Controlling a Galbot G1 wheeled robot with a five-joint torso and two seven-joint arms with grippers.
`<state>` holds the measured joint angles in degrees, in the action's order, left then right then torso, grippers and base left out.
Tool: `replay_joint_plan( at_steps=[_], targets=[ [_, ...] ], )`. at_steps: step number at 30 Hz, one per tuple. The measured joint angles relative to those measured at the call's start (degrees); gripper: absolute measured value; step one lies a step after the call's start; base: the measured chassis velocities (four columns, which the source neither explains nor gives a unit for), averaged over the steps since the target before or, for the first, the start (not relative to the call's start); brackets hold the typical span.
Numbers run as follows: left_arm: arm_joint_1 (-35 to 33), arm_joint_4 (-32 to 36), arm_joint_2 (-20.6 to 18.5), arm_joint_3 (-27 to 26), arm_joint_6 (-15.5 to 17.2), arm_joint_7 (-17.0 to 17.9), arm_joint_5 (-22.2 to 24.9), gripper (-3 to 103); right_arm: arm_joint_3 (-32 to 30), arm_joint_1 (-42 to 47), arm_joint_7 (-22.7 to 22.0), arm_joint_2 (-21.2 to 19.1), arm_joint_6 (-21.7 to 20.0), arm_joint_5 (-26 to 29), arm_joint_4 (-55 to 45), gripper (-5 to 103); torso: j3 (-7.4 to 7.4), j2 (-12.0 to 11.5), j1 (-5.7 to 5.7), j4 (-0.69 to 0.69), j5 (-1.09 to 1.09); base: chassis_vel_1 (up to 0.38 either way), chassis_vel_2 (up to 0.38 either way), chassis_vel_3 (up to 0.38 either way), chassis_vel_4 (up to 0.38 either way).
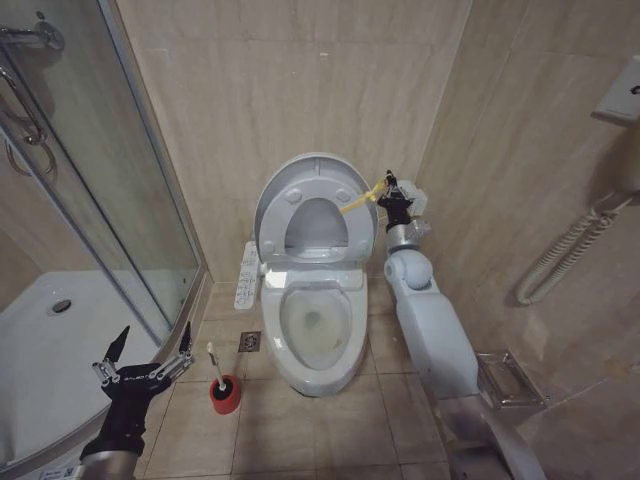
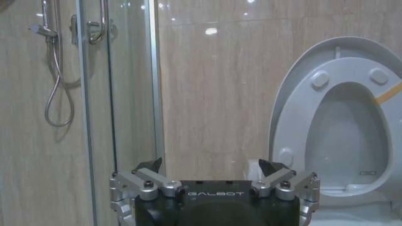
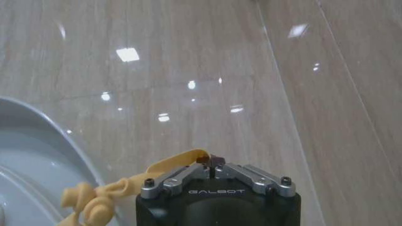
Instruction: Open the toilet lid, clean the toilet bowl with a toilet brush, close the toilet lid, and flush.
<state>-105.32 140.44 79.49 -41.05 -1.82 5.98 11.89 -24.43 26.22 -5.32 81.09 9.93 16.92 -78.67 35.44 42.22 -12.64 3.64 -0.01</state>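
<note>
The toilet lid (image 1: 285, 185) stands upright against the back wall with the ring seat raised in front of it, and the toilet bowl (image 1: 316, 322) lies uncovered below. My right gripper (image 1: 391, 189) is at the lid's right edge, shut on the yellow strap (image 3: 177, 163) that is tied there. The lid's rim (image 3: 44, 127) curves beside the gripper (image 3: 213, 163). The toilet brush (image 1: 214, 362) stands in its red holder (image 1: 225, 394) on the floor left of the bowl. My left gripper (image 1: 150, 352) hovers open just left of the brush, holding nothing. It (image 2: 210, 165) faces the wall beside the raised lid (image 2: 292, 103).
A glass shower enclosure (image 1: 110, 200) with its white tray fills the left side. A control panel (image 1: 247, 275) sticks out from the bowl's left side, with a floor drain (image 1: 250, 342) below it. On the right wall hangs a coiled cord (image 1: 565, 255); a wire rack (image 1: 508, 380) sits low.
</note>
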Motion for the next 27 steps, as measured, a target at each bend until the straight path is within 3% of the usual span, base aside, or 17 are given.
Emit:
replay_joint_plan(
  at_steps=[27],
  targets=[
    [0.0,0.0,0.0,0.0,0.0,0.0,0.0,100,1.3,-17.9,1.7,0.9,10.8,-5.2,25.5,0,0.01,0.0,-0.01,0.0,0.01,0.0,0.0,0.0,0.0]
  ],
)
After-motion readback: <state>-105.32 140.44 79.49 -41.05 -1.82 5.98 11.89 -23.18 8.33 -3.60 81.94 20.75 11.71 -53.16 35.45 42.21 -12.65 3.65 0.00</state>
